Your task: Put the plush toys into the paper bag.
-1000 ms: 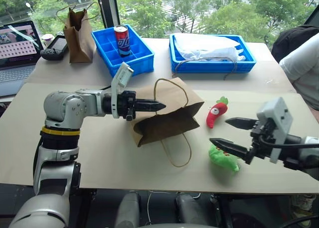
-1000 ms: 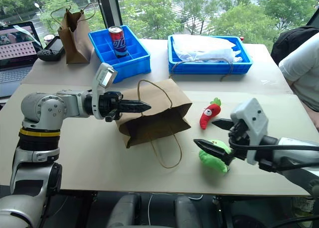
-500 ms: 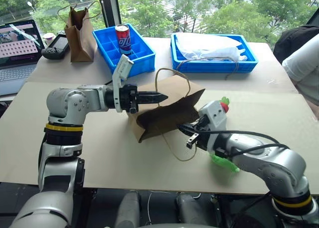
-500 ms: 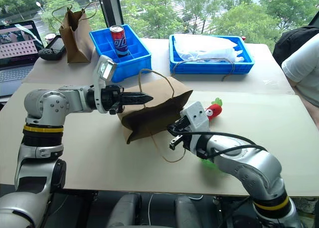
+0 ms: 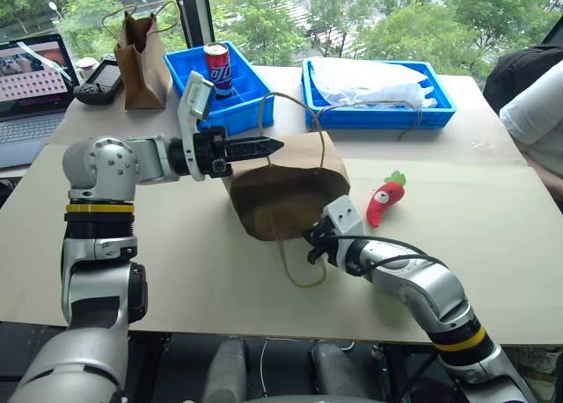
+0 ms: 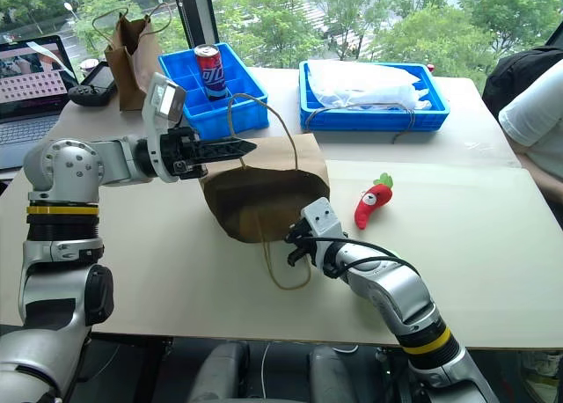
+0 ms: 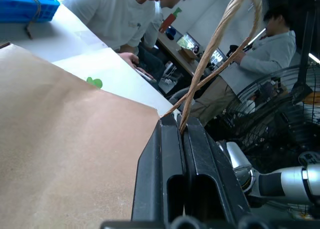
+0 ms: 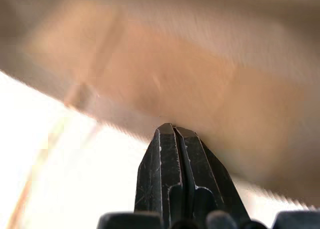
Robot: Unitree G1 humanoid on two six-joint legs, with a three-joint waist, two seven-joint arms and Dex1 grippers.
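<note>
The desk (image 5: pixel 176 245) fills the lower two-thirds of the head views. At frame centre the wide paper bag (image 5: pixel 286 192) lies tipped, its open mouth facing the lower edge of the frame, one loop handle trailing onto the desk below it. The left gripper (image 5: pixel 264 145) reaches in level from the left at the bag's upper edge, jaws clenched on the cord of the other handle, as the left wrist view shows. The right gripper (image 5: pixel 313 242) comes from the lower right to the bag's lower right lip, jaws clenched with nothing seen between them; the right wrist view has the closed tips just at brown paper. The red plush toy (image 5: pixel 383 199) lies on the desk right of centre, beside the bag but apart from it. Along the top of the frame sit two blue bins (image 5: pixel 378 95), one holding a soda can (image 5: pixel 216 67), a narrower brown bag (image 5: pixel 141 55) at upper left, and a laptop (image 5: pixel 31 77) at the far left.
</note>
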